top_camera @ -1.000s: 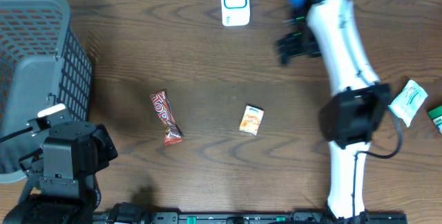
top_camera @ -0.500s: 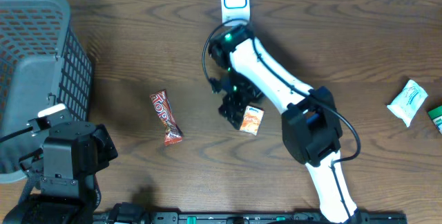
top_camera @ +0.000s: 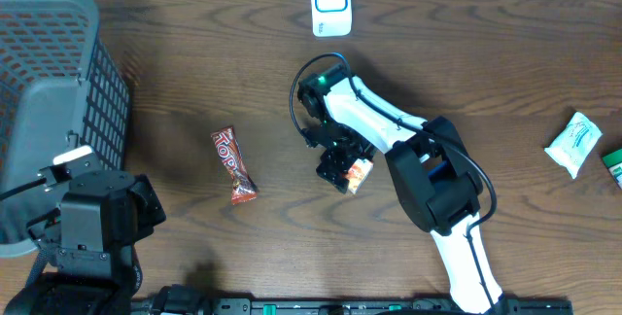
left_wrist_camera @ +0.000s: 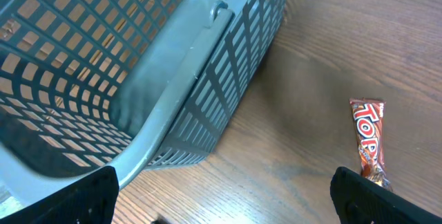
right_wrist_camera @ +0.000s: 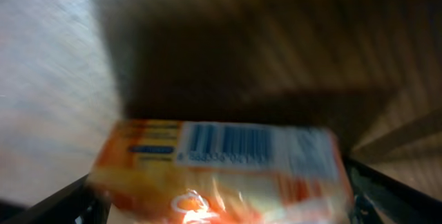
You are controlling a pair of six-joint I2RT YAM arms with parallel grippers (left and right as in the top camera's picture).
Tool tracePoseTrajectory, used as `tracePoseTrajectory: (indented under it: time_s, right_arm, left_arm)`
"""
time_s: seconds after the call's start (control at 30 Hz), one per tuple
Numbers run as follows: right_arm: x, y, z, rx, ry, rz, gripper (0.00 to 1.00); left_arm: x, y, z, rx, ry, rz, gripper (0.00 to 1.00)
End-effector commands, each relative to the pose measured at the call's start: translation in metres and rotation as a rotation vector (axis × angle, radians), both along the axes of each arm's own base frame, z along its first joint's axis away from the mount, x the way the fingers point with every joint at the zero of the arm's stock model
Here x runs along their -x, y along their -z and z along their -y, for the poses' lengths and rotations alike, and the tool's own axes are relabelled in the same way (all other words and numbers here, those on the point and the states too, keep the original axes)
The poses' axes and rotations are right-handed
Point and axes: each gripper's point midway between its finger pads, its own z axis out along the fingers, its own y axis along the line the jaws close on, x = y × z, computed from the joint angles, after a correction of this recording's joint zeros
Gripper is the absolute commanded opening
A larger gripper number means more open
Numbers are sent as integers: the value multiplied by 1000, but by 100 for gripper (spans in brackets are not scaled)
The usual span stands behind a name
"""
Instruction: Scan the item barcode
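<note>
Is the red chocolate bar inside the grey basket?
No, the chocolate bar lies on the wooden table, well apart from the basket.

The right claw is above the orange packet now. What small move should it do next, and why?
Probably lower slightly and shut the right claw on the orange packet. The claw stands open, the packet lies between its fingers in the wrist view, and nothing is gripped yet, so a grasp should come before carrying it to the white scanner.

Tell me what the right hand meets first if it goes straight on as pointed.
Most likely the orange packet, barcode up, framed by the open right hand; blur leaves depth unclear.
</note>
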Motion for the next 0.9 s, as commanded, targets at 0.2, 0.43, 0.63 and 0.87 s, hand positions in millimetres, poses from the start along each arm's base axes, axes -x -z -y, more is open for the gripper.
tracePoseTrajectory:
  time_s: [0.2,0.43,0.63,0.87]
  right_arm:
    - [-4,13,8,44,49,55,64]
    - [-7,13,5,42,80,76,62]
    - [-44,13,-1,16,-37,209,71]
    - [-130,-25,16,287,-259,622,99]
  left_arm:
    - [1,-1,-2,-13,-3,-3,98]
    - [1,-1,-2,-13,-3,-3,98]
    - [1,-1,-2,-13,-3,-3,98]
    - [1,-1,-2,-13,-3,-3,98]
